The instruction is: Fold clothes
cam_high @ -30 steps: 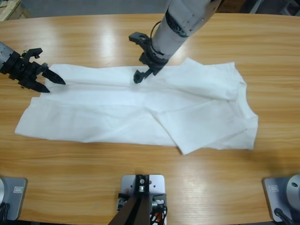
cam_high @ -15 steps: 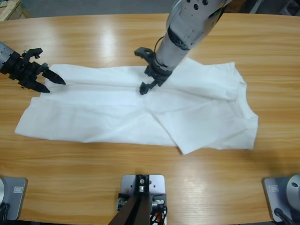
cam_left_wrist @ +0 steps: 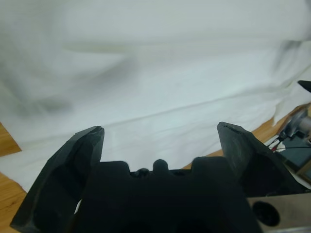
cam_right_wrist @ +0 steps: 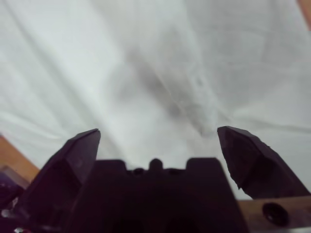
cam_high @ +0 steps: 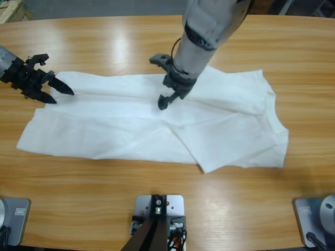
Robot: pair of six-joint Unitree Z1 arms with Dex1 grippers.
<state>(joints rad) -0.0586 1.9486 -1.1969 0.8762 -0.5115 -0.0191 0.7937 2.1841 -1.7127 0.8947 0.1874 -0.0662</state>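
T-shirt [cam_high: 104, 125] lies spread out and partly folded over across the middle of the worktop [cam_high: 235, 198].
Just above its centre crease, the right hand [cam_high: 168, 95] has slid down-frame and slightly right over the last second, jaws wide and empty, likely settling on a spot to pinch. At the upper left, the left hand [cam_high: 60, 94] has stayed at the shirt's corner, also wide and holding nothing.

A white T-shirt [cam_high: 157, 123] is spread flat lengthwise on the table [cam_high: 104, 198], creased, with one part folded over.
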